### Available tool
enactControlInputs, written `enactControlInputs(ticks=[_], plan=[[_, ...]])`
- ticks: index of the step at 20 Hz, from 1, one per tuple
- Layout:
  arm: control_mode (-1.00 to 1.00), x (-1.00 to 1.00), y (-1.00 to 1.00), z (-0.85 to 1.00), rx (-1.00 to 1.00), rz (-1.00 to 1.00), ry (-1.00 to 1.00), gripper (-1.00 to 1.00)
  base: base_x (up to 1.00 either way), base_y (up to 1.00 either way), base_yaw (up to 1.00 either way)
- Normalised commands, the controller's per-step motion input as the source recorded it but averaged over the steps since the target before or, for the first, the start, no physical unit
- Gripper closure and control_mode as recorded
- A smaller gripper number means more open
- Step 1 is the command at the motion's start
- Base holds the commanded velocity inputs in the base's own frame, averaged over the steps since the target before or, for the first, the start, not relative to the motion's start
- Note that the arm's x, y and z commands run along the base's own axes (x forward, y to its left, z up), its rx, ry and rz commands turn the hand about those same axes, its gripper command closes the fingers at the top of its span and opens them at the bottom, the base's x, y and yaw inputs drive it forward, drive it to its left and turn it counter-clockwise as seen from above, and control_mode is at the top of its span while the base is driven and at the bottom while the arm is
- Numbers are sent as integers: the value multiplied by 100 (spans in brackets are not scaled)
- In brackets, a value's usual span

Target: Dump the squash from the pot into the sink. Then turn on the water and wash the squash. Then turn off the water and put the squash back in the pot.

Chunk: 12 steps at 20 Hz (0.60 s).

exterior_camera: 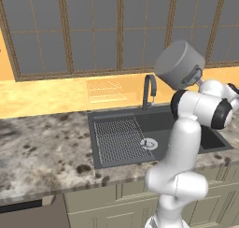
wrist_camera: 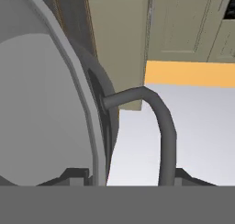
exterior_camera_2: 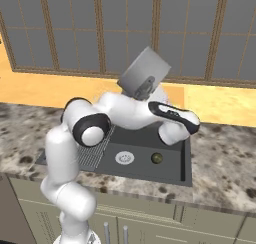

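The grey pot (exterior_camera: pixel 179 63) hangs high above the sink (exterior_camera: pixel 92 140), tipped far over with its base turned up. My gripper (exterior_camera: pixel 198 78) is shut on the pot's rim and a loop handle (wrist_camera: pixel 161 122) together. In the hand view the pot's wall (wrist_camera: pixel 41 103) lies to the left, and my fingertips (wrist_camera: pixel 75 175) straddle the rim. From the right base view, the pot (exterior_camera_2: pixel 144 73) sits over the arm. The small olive-green squash (exterior_camera_2: pixel 157 158) lies on the floor of the sink basin (exterior_camera_2: pixel 186 158), right of the round silver drain (exterior_camera_2: pixel 124 158).
A dark curved faucet (exterior_camera: pixel 148 91) rises behind the sink, below the pot. A wire dish rack (exterior_camera: pixel 106 90) lies over the left part of the sink. Speckled stone counter (exterior_camera: pixel 42 152) spreads to the left. Large windows (exterior_camera: pixel 93 31) line the back wall.
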Motion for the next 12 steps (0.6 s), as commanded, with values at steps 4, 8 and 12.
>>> enactControlInputs(ticks=[4,8,12], plan=[[-100,-30,2,100,0,0,-19,100,0,0,0],[-100,-24,15,100,-1,0,-15,100,0,0,0],[-100,-42,55,74,-16,4,-8,100,0,0,0]])
